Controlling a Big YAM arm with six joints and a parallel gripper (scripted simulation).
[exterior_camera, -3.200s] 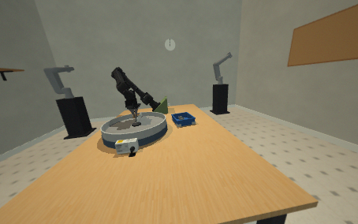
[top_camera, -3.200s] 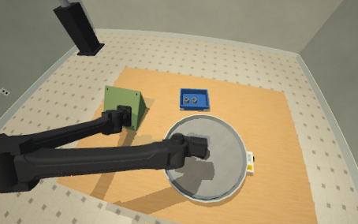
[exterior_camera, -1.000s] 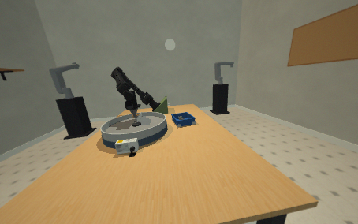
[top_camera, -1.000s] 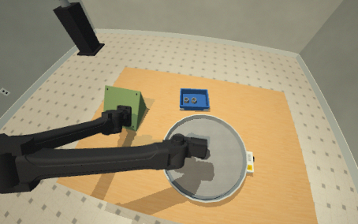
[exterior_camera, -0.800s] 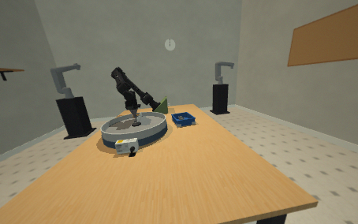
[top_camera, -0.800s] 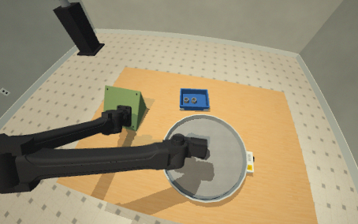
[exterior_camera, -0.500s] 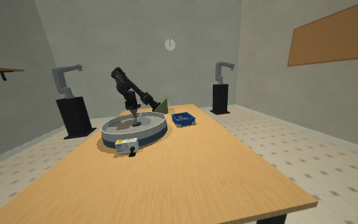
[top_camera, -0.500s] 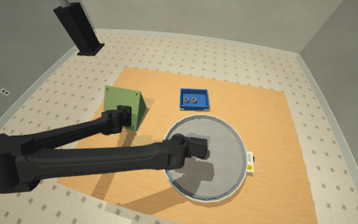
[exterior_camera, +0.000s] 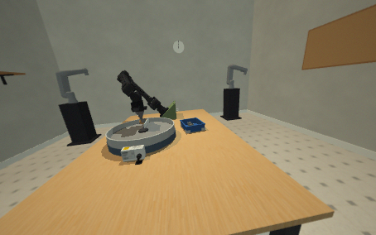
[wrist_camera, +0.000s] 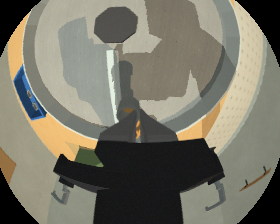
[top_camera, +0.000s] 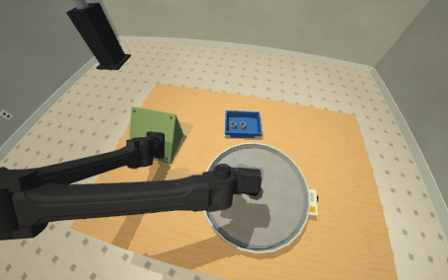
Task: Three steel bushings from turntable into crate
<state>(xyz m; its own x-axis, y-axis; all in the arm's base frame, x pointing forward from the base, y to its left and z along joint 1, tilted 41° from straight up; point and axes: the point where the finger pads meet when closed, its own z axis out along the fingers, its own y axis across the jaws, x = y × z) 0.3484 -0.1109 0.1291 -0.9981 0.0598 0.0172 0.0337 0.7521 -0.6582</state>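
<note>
The round grey turntable stands on the wooden table. My gripper hangs low over its middle, and in the top view the arm's wrist covers it. The fingers are shut on a small orange-brown piece that looks like a brass-coloured bushing. The blue crate stands behind the turntable and holds two steel bushings. I see no other bushings on the turntable; the arm and its shadows cover part of it.
A green wedge block stands left of the crate at the arm's base. A small white control box sits at the turntable's rim. A dark flat disc lies on the turntable ahead of the fingers.
</note>
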